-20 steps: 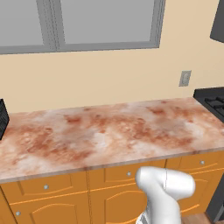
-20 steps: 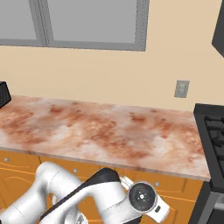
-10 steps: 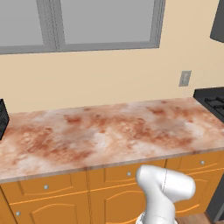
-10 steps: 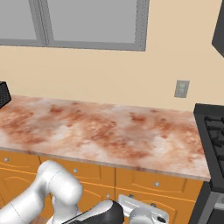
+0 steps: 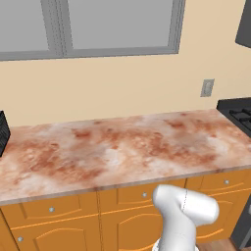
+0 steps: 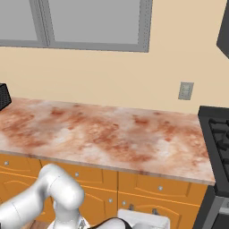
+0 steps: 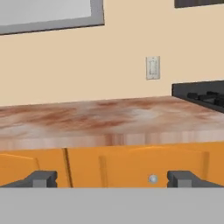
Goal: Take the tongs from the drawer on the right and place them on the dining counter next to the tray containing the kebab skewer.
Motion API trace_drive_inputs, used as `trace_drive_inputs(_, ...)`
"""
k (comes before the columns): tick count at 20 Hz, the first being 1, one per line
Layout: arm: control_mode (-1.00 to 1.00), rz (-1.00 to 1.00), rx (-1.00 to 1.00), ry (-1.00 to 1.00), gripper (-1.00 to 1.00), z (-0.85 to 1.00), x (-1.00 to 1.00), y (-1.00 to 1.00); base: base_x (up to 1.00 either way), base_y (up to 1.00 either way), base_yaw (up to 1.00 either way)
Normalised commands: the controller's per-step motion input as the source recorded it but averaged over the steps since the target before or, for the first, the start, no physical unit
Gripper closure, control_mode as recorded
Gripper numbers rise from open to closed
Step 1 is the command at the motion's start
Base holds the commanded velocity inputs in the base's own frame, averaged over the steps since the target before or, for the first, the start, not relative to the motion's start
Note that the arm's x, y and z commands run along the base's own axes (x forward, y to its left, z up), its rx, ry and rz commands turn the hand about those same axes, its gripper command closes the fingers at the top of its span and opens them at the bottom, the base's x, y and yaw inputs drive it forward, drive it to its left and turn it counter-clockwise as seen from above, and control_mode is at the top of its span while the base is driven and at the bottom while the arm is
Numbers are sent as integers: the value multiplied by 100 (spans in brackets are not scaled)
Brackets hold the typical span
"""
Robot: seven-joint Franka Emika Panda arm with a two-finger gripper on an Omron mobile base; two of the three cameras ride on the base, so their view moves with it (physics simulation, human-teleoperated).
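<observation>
The drawer [image 7: 153, 168] sits just under the edge of the marbled tabletop [image 7: 109, 118], its plain orange front shut and its small round silver knob [image 7: 152, 178] low in the hand view, between the two dark fingertips. The end effector [image 7: 113, 179] faces that front with its tips spread wide, one [image 7: 41, 178] at the left and the other [image 7: 183, 178] at the right, nothing between them and neither touching the wood. How near the tips stand to the drawer front cannot be told.

The right base view shows the same drawer [image 6: 163, 188] from above, at the right end of the row of drawer fronts and beside the black stove [image 6: 217, 134]. In the left base view that drawer [image 5: 223, 182] is partly covered by the white arm [image 5: 184, 215], which rises in front of the cabinets. Both base views cut the arm off at the bottom edge.

On the cream wall above the tabletop hangs a grey outlet plate [image 7: 152, 68], and higher up a grey-framed window [image 5: 93, 24]. A dark object [image 5: 2, 132] at the tabletop's left end is cut by the frame edge and cannot be made out. The inside of the drawer is hidden behind its closed front.
</observation>
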Motion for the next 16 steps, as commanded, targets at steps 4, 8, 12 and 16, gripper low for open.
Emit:
trace_drive_inputs(4, -100, 6, -8, -15, -100, -2, 0, 0, 0, 0, 0)
trace_drive_inputs(8, -100, 2, -2, -9, -100, -7, 10, 0, 0, 0, 0)
trace_drive_inputs(12, -100, 0, -2, -2, -100, -7, 34, 0, 0, 0, 0)
trace_drive_inputs(16, -100, 0, 0, 0, -100, -10, 47, 0, 0, 0, 0)
